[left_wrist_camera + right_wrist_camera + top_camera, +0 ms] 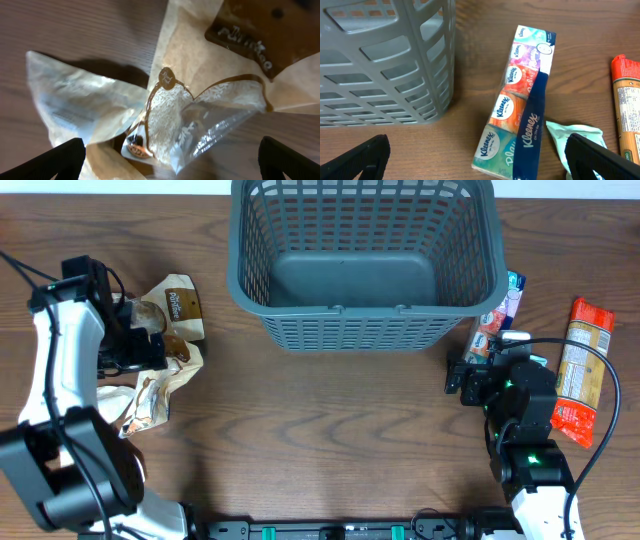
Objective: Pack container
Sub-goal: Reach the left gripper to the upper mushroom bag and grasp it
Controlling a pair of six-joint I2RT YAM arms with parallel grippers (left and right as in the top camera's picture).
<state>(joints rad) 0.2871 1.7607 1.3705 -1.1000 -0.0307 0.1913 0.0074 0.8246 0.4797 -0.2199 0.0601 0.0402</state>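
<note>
The container (365, 320), a large dark grey lattice basket, stands at the back middle of the table with nothing visible inside; its wall fills the left of the right wrist view (385, 60). Tan and clear snack packets (165, 345) lie crumpled at the left. My left gripper (150, 352) hangs open just over them, and they fill its wrist view (200, 105). By the basket's right corner lies a Kleenex tissue pack (520, 100), partly under my arm overhead (503, 300). My right gripper (477, 159) is open just before it, nothing between its fingers.
A red and orange packet (580, 370) lies at the far right, its end showing in the right wrist view (627, 100). A pale green packet (575, 140) sits by the right finger. Bare wood spans the middle in front of the basket.
</note>
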